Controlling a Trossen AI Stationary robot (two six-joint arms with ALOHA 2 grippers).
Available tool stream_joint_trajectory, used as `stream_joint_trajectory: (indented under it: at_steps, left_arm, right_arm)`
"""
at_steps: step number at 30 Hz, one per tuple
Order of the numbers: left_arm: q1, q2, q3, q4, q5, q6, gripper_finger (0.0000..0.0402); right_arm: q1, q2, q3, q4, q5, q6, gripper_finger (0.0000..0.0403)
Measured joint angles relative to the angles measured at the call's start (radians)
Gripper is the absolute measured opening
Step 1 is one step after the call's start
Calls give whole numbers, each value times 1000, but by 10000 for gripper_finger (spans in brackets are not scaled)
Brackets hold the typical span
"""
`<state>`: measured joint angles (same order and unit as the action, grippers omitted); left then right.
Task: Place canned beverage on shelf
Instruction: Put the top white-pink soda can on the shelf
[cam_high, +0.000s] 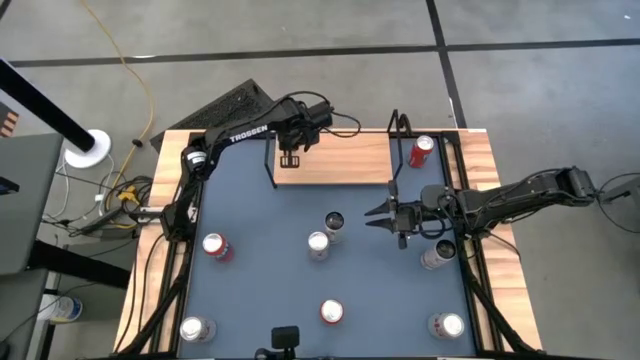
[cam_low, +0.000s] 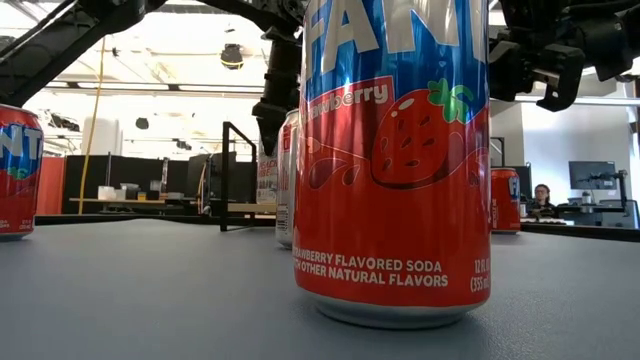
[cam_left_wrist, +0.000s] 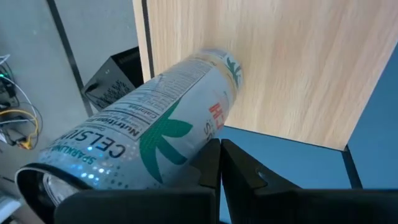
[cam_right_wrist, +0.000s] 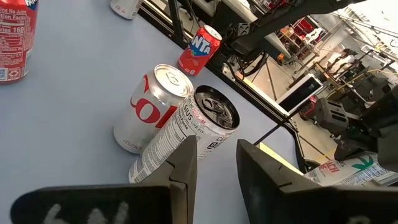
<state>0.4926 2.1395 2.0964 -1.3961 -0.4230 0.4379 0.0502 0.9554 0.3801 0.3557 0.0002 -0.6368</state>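
Note:
The shelf (cam_high: 335, 160), a light-wood board on a black wire frame, stands at the table's far side. A silver Celsius can (cam_left_wrist: 149, 124) stands with its base (cam_left_wrist: 222, 62) on the board's left end. My left gripper (cam_high: 290, 157) hangs over it, its fingers (cam_left_wrist: 210, 163) close together right beside the can's wall. My right gripper (cam_high: 384, 213) is open and empty at mid-table, pointing toward the table's left at a second Celsius can (cam_right_wrist: 189, 134), which stands upright a short way ahead. My left gripper comes at the Celsius can from above, pointing down. Both fingers stand on one side of the can, next to its side wall (cam_left_wrist: 189, 146). I cannot tell whether the nearer finger touches the wall. The can stands on the shelf board.
A silver-and-red can (cam_high: 318, 243) stands beside the second Celsius can. A red can (cam_high: 421, 150) lies right of the shelf. Other cans (cam_high: 437, 252) stand at the left (cam_high: 216, 245), near the front edge (cam_high: 331, 312) and under my right arm.

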Motion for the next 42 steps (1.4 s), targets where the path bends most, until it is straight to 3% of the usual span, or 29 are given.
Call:
stream_joint_trajectory:
  at_steps: [42]
  left_arm:
    - [37, 0, 0, 116, -2, -3, 0]
  right_arm:
    - [0, 0, 0, 0, 0, 0, 111]
